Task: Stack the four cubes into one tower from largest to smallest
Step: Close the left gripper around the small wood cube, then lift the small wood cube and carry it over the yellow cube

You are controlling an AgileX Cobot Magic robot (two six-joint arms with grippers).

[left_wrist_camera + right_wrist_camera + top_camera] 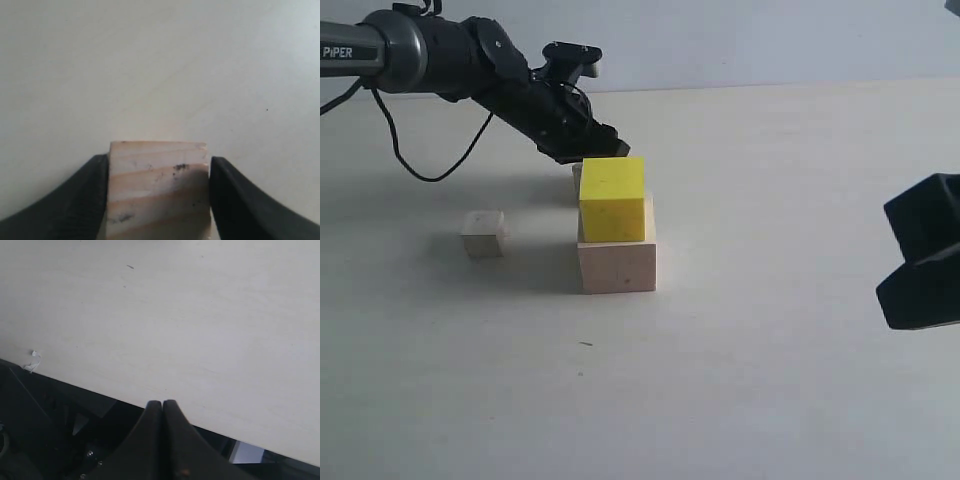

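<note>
A wide, pale cream matte tabletop (770, 380) filled the scene and met a plain bluish-white wall (770, 40) at twelve o'clock. Soft, even light cast only faint shadows. A tiny dark speck (585, 344) lay on the surface toward six o'clock.

The big cube (617, 265) is bare pale wood and looks a bit rough. The yellow cube (612, 198) looks painted and matt, with tiny dark specks. The small wooden cube (158, 187) shows grain lines and dirty black smudges. The black jaws touching it have a smooth, plain skin. The desk (770, 350) is pale, smooth and matt.
</note>
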